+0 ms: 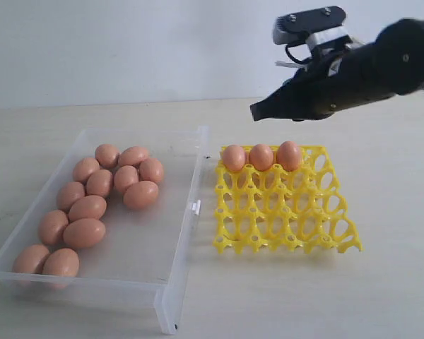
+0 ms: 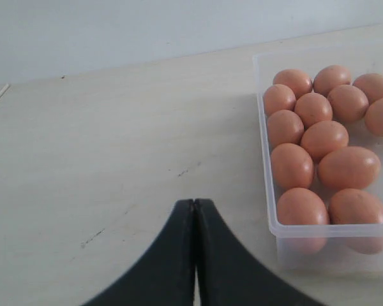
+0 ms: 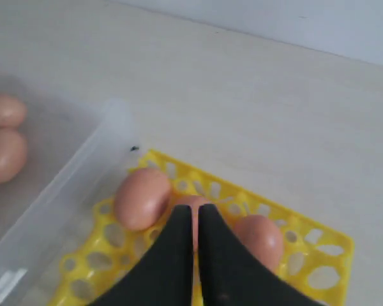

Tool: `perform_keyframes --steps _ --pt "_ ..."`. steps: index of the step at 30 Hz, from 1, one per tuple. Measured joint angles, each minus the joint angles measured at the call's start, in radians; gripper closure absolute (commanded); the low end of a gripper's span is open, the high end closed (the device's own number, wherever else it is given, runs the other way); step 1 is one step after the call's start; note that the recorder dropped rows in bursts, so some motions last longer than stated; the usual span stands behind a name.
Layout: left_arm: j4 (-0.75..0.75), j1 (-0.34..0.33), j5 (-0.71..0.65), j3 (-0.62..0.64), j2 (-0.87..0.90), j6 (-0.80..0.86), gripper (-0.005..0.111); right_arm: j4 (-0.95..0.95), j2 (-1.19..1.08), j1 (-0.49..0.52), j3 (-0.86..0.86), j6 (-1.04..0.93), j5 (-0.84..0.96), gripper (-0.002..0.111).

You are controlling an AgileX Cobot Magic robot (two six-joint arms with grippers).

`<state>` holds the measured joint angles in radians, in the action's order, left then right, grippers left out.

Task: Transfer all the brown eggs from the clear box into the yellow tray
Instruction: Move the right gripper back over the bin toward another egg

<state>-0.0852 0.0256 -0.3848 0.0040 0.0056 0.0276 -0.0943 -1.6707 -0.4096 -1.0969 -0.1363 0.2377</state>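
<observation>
While three eggs (image 1: pixel 261 157) sit in the tray (image 1: pixel 290 219) at centre right, right claw (image 1: pixel 256 111) and left claw (image 2: pixel 195 204) are pressed together.

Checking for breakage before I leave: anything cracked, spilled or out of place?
Nothing stands out. Three smooth brown eggs sit in the back row of the yellow plastic tray; the rest lie intact in the clear plastic box.
</observation>
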Motion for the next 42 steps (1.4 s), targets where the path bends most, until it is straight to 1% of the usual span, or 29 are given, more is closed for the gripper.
perform_keyframes --steps 4,9,11,15,19,22,24,27,28,29,33,42 --pt "0.0 0.0 0.0 0.0 0.0 0.0 0.107 -0.086 0.02 -0.113 -0.104 -0.115 0.169 0.108" --pt "0.0 0.0 0.0 0.0 0.0 0.0 0.107 -0.18 -0.027 -0.272 -0.248 -0.181 0.315 0.108" --pt "0.0 0.0 0.0 0.0 0.0 0.0 0.107 -0.194 -0.079 -0.32 -0.329 -0.19 0.405 0.107" --pt "0.0 0.0 0.0 0.0 0.0 0.0 0.107 -0.203 -0.253 -0.394 -0.554 -0.199 0.68 0.101" --pt "0.0 0.0 0.0 0.0 0.0 0.0 0.107 -0.205 -0.428 -0.439 -0.754 -0.186 0.835 0.095" --pt "0.0 0.0 0.0 0.0 0.0 0.0 0.107 -0.205 -0.526 -0.461 -0.869 -0.139 0.882 0.089" --pt "0.0 0.0 0.0 0.0 0.0 0.0 0.107 -0.208 -0.581 -0.47 -0.937 -0.102 0.903 0.077" --pt "0.0 0.0 0.0 0.0 0.0 0.0 0.107 -0.222 -0.642 -0.474 -1.013 -0.053 0.926 0.056" --pt "0.0 0.0 0.0 0.0 0.0 0.0 0.107 -0.227 -0.659 -0.474 -1.034 -0.04 0.927 0.052" --pt "0.0 0.0 0.0 0.0 0.0 0.0 0.107 -0.229 -0.678 -0.474 -1.051 -0.019 0.927 0.051" --pt "0.0 0.0 0.0 0.0 0.0 0.0 0.107 -0.232 -0.729 -0.474 -1.079 0.037 0.896 0.054" --pt "0.0 0.0 0.0 0.0 0.0 0.0 0.107 -0.23 -0.768 -0.474 -1.09 0.044 0.807 0.054"
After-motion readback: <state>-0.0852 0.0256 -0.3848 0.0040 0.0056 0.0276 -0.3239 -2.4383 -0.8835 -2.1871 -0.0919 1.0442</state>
